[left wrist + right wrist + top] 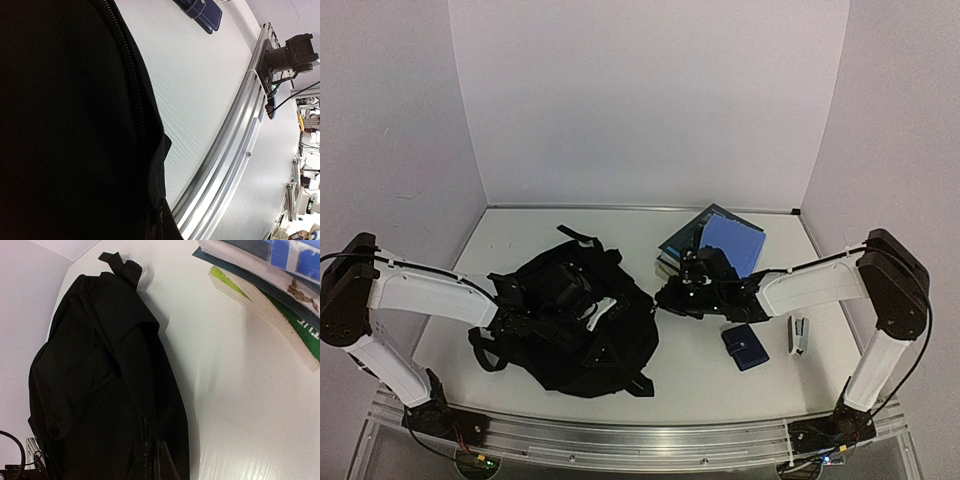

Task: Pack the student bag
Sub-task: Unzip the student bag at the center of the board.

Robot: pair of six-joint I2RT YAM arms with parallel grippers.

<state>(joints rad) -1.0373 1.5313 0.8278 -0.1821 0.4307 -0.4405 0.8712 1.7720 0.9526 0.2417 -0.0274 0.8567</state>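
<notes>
The student bag [575, 325] is a large black backpack lying flat at the table's middle left, straps toward the back. My left gripper [530, 322] is at its front right part; in the left wrist view, black fabric and a zipper line [131, 75] run down into the jaws, which look shut on a fold of the bag [75, 125]. My right gripper [672, 297] is at the bag's right edge; the bag [100, 390] and its zipper converge at the jaws, which seem shut on the edge. Both sets of fingertips are lost in the black cloth.
A stack of books [713, 240] with a blue cover lies at the back right, also in the right wrist view [270, 285]. A dark-blue wallet [745, 347] and a stapler [799, 335] lie at the front right. The wallet also shows in the left wrist view [200, 11].
</notes>
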